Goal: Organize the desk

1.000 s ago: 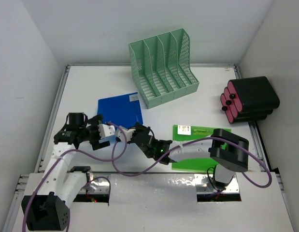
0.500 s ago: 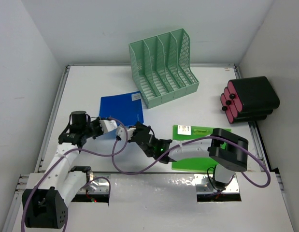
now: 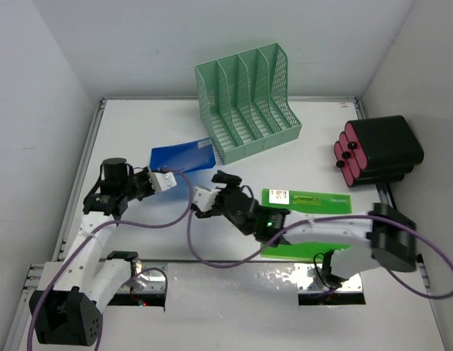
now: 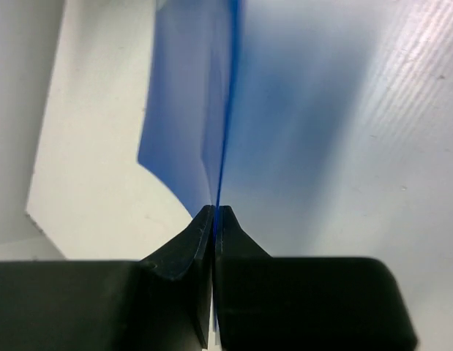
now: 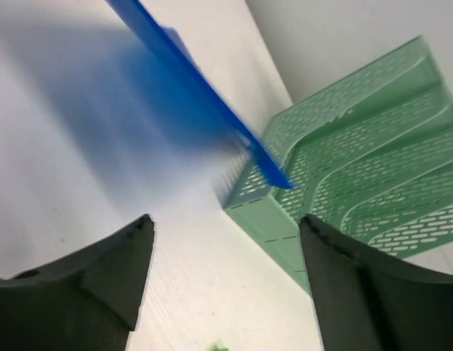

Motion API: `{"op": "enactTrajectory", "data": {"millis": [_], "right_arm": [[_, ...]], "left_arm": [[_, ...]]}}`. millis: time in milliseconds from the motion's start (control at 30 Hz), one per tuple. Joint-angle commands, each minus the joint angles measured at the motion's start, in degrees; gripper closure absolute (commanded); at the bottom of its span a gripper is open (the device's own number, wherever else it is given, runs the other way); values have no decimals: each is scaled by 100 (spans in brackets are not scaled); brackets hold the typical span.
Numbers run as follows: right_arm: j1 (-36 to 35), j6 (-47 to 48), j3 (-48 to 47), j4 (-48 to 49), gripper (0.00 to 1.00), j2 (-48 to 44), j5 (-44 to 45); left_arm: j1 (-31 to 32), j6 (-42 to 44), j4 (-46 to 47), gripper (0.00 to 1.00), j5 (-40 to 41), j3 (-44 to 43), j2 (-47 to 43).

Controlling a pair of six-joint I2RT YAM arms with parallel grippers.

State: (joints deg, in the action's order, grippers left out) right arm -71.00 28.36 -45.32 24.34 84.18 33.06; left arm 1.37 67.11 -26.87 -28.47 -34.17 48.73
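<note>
Because the left gripper [image 4: 215, 213] is clamped on only the thin edge of the blue folder [image 3: 184, 156], tilted up above the left half of the desk [image 3: 321, 146], the sheet may slip or swing. Its far corner sits by the green file rack [image 3: 248, 99] and could snag there; the right gripper [image 5: 226, 227], jaws apart, holds nothing.

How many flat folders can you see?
2. The thin blue plastic folder is pinched in the left pincer; the flat green folder lies on the white desk. Others may hide underneath.
</note>
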Motion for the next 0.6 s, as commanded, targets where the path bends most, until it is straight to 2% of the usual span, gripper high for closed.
{"op": "enactTrajectory", "data": {"millis": [0,33,67,233,333,367,567], "right_arm": [[-10,-270,76,-463,20,-1189,-545],[7,-278,111,-874,8,-1402,-746],[86,-304,172,-1078,1,-1596,-870],[674,-471,260,-2266,1,-2589,-1977],[1473,-542,304,-2416,1,-2784,-3311],[1971,-629,278,-2416,1,-2767,-4150],[3133,-655,-80,-2127,1,-2014,-5860]], "left_arm": [[13,74,-415,100,140,-309,23],[13,83,-450,100,157,-414,14],[13,126,-555,100,166,-476,14],[13,144,-1117,100,-18,-1125,-4],[13,197,-1688,100,-150,-1714,-13],[13,145,-1872,100,-194,-1872,-21],[4,-40,-2549,100,-457,-3076,22]]}}
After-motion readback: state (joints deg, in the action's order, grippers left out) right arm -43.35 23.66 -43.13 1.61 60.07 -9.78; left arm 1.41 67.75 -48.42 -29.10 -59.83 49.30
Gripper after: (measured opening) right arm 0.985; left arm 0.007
